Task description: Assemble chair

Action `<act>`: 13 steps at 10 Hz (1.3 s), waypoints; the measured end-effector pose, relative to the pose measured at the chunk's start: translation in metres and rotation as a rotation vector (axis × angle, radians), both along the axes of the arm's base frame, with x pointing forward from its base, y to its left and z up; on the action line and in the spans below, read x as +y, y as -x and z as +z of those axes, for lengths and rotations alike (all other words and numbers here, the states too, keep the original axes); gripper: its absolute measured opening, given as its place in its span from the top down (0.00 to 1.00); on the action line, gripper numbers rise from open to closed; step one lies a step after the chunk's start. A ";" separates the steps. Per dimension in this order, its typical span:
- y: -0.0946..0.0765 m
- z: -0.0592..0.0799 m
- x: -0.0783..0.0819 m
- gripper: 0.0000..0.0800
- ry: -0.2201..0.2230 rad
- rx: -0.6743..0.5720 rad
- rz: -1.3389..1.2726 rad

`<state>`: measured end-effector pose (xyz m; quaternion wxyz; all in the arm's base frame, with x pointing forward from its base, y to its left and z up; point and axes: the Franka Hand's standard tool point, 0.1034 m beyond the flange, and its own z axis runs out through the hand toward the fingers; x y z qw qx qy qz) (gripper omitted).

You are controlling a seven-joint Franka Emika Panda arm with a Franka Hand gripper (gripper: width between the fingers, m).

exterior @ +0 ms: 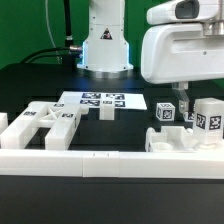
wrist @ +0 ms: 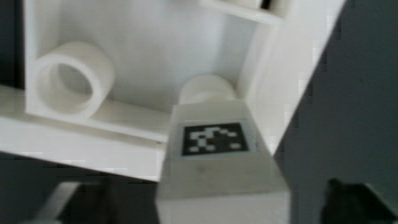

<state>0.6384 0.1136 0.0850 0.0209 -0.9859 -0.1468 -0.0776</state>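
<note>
On the exterior view's left of the marker board, cut-out frames are laid on the surface; on its right, the hand is set astride a tagged leg — fingers apart, nothing clamped. Centring is advised before closing.

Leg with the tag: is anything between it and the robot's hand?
Nothing visible is in the way. In the wrist view the hand straddles the leg, one jaw on each side, with only a dark gap between each jaw and the leg.
</note>
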 end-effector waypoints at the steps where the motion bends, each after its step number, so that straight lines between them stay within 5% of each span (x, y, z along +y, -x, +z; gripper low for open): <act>1: 0.000 0.000 0.001 0.53 0.000 0.000 0.001; 2: 0.000 0.000 0.001 0.64 -0.002 0.001 -0.006; 8: 0.001 0.000 0.002 0.64 -0.052 0.023 -0.297; 13: 0.002 -0.002 0.006 0.64 -0.155 0.055 -0.896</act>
